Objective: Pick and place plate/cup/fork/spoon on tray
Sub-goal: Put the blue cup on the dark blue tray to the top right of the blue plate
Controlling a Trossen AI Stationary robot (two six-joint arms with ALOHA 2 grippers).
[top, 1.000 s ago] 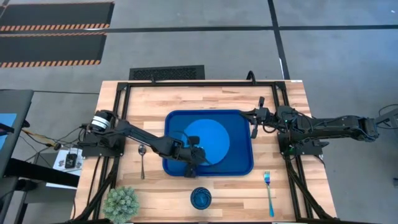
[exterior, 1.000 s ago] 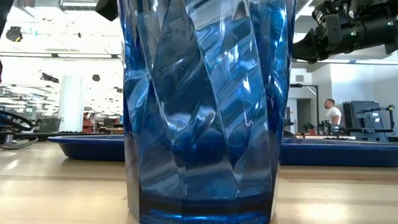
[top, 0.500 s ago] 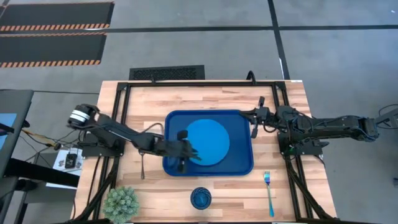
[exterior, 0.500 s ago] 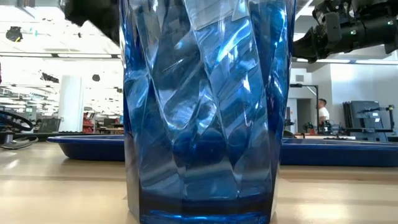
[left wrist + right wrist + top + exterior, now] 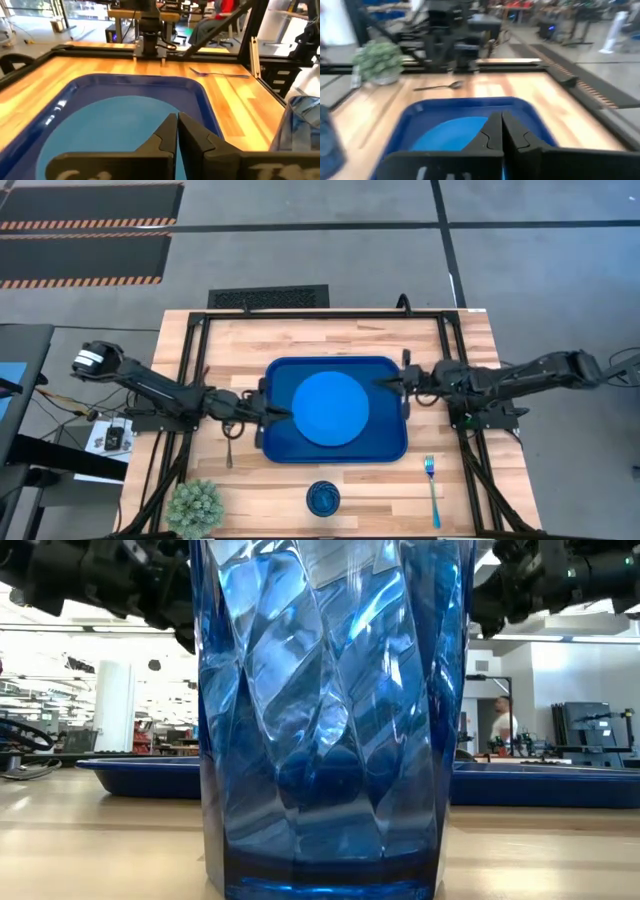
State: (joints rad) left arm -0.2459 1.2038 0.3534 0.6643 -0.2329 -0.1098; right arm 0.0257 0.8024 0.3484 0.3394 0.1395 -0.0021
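The bright blue plate (image 5: 330, 408) lies flat in the dark blue tray (image 5: 390, 445) at the table's middle. My left gripper (image 5: 284, 415) hovers shut over the tray's left rim, pointing across the plate (image 5: 110, 125). From the right, my right gripper (image 5: 382, 383) reaches over the tray's far right part, also shut and holding nothing. Near the front edge the dark blue cup (image 5: 322, 498) stands on its base. The teal fork (image 5: 432, 490) lies flat at the front right. Left of the tray lies the spoon (image 5: 229, 452), partly under my left arm.
A small green plant (image 5: 195, 505) stands at the front left corner. The cup (image 5: 330, 720) fills the low view, with the tray's rim (image 5: 130, 780) behind it. Black frame rails run along the table's left, right and far sides. A person (image 5: 500, 725) stands far off in the room.
My left gripper has drawn back from the plate's near edge toward the table's left, tipping from pointing down to nearly level, and its fingers have shut on nothing. The plate stays flat in the tray. My right gripper has swung a little out over the tray.
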